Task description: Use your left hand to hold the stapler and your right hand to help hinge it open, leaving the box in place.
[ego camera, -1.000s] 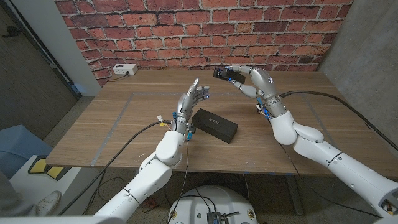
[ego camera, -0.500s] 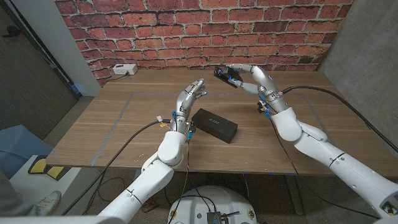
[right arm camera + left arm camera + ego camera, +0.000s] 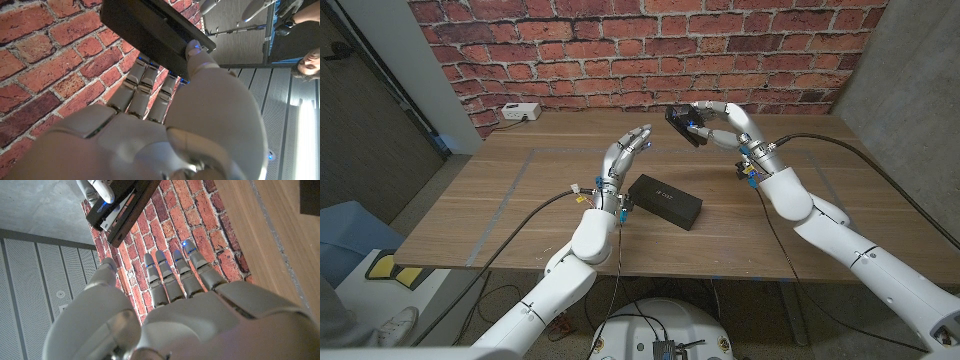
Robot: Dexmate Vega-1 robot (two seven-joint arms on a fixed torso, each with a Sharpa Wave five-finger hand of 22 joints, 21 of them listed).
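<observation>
I see a white power strip [image 3: 520,112] at the bench's [image 3: 500,200] far left corner, against the brick wall [image 3: 620,50].

My left hand [image 3: 623,160] is raised above the bench middle, fingers [image 3: 172,275] apart and extended, holding nothing. From the left wrist view the fingers point up at the wall, and the stapler shows beyond them, not touching them.

The black box [image 3: 665,201] lies on the bench just right of my left hand, near the bench centre, set at a diagonal. I can't tell whether the hand's wrist touches it; the fingers are clear above it.

The stapler [image 3: 681,124] is in the air over the far part of the bench, right of centre, well above the box. My right hand [image 3: 728,130] holds it, pinched between thumb and fingertips. In the right wrist view the black stapler [image 3: 155,35] sits across the fingertips with one finger pressed on its near edge. I can't tell if it is hinged open.

A person's head shows at the edge of the right wrist view.

Black cables [image 3: 840,160] run off both wrists across the bench.
</observation>
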